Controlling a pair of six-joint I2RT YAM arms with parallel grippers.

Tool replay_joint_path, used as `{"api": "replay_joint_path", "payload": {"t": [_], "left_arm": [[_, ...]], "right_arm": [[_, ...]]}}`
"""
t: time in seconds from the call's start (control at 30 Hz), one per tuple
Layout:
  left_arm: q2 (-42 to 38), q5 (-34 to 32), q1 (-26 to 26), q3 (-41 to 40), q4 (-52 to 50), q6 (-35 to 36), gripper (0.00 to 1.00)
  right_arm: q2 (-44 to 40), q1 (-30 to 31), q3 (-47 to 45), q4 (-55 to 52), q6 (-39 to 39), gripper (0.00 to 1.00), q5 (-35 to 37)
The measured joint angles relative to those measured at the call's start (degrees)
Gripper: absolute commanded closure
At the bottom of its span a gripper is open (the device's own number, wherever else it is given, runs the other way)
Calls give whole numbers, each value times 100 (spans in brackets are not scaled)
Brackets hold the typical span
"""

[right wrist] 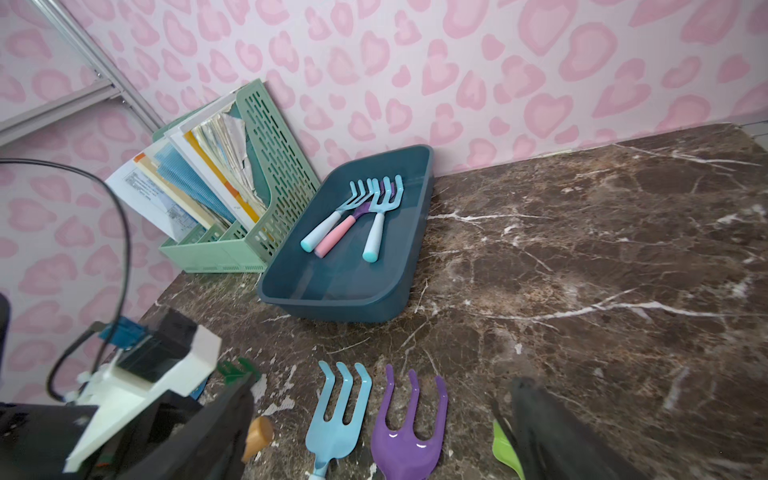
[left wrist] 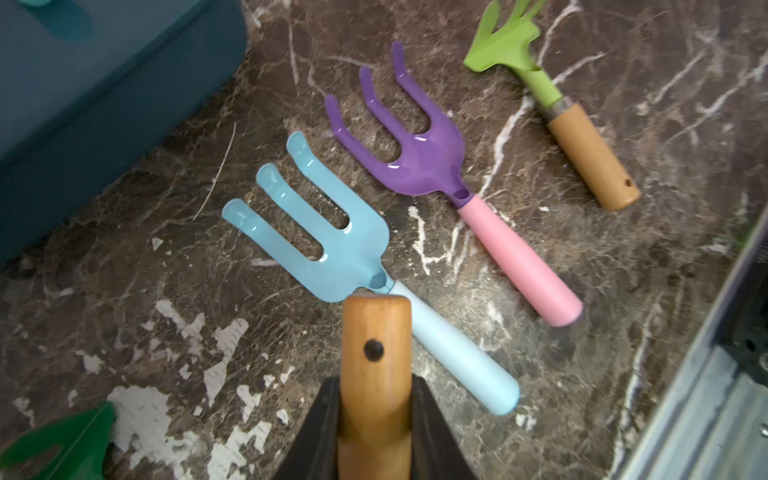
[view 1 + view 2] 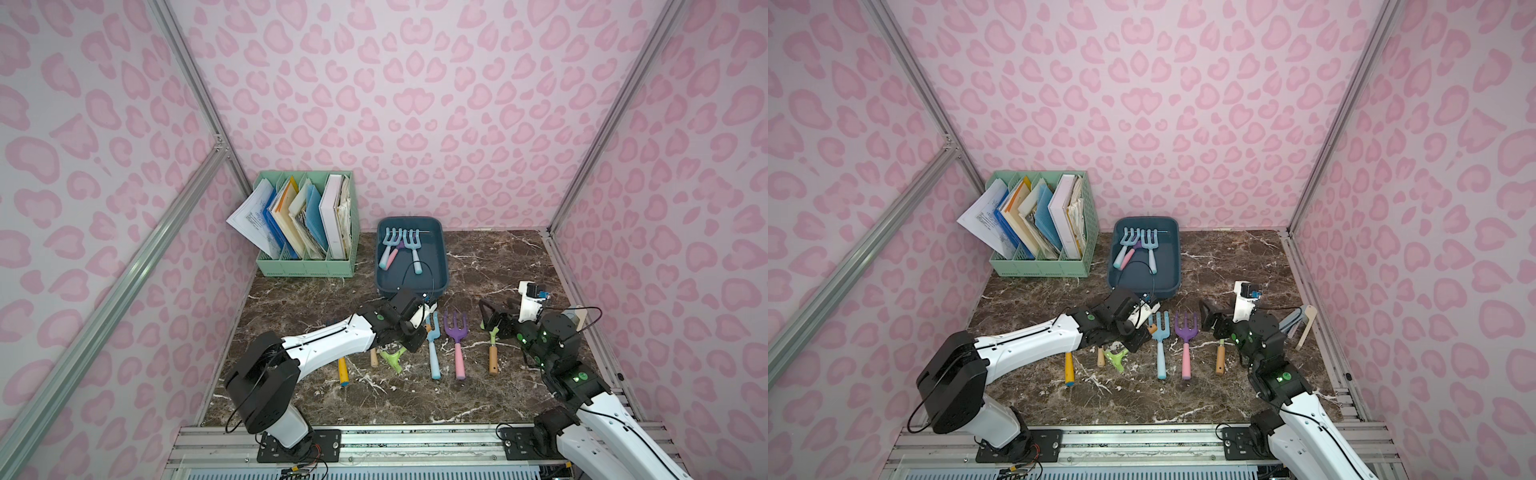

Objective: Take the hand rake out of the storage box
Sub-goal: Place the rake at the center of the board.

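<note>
— Where do your claws stand?
— Your left claw (image 2: 376, 399) is pinched narrow on a wooden handle (image 2: 374, 332), just on the near side of the storage box (image 3: 436, 270). Your right claw (image 3: 494, 318) gapes wide and empty, further right.
— And the hand rakes?
— 3 hand rakes (image 3: 411, 242) lie in the box's far half: 2 light blue, 1 purple with a pink handle. A blue rake (image 2: 332, 249) and a purple rake (image 2: 419, 158) lie outside on the tabletop (image 3: 498, 266).
</note>
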Motion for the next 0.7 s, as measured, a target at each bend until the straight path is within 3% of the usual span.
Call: {"api": "replay_joint_path", "payload": {"t": [0.3, 0.37, 0.43, 0.53, 0.63, 0.7], "left_arm": [[463, -719, -39, -498, 540, -730, 100], [562, -715, -79, -586, 608, -793, 90], [621, -754, -101, -651, 706, -883, 88], [699, -767, -109, -675, 955, -931, 77], [706, -787, -127, -708, 1119, -994, 47], [557, -763, -127, -789, 1095, -1056, 43]], "right_arm": [[476, 710, 61, 133, -787, 2, 111], [601, 813, 61, 184, -1027, 2, 79], [737, 868, 61, 267, -1257, 2, -4], [944, 870, 72, 415, -1545, 2, -2], [1137, 874, 118, 522, -1856, 2, -11], [1207, 879, 125, 625, -2149, 2, -42]]}}
